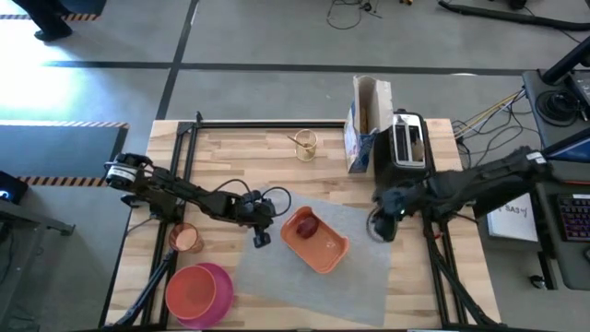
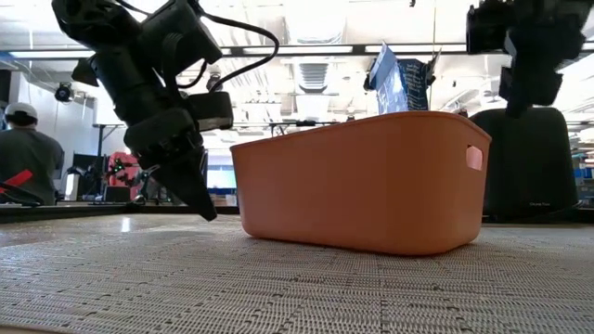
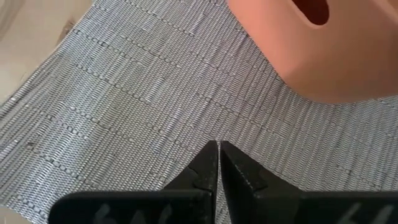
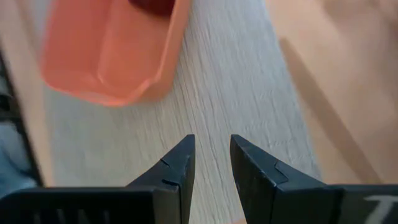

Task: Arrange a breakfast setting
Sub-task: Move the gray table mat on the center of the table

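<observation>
The grey mat (image 1: 318, 254) lies on the table (image 1: 230, 152); the orange tray (image 1: 318, 242) sits on it with the red apple (image 1: 307, 224) inside; the left gripper (image 1: 261, 239) is pinched tight, empty, over the mat beside the tray; the right gripper (image 1: 381, 224) is a little open, empty, over the mat's other edge; the pink plate (image 1: 198, 293) and cup (image 1: 186, 239) wait off the mat.

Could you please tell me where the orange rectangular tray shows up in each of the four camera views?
High view: orange rectangular tray at centre, on the grey woven placemat.
Low view: fills the middle, standing on the mat.
Left wrist view: a corner at upper right.
Right wrist view: upper left.
Shared landmark: the placemat under it.
</observation>
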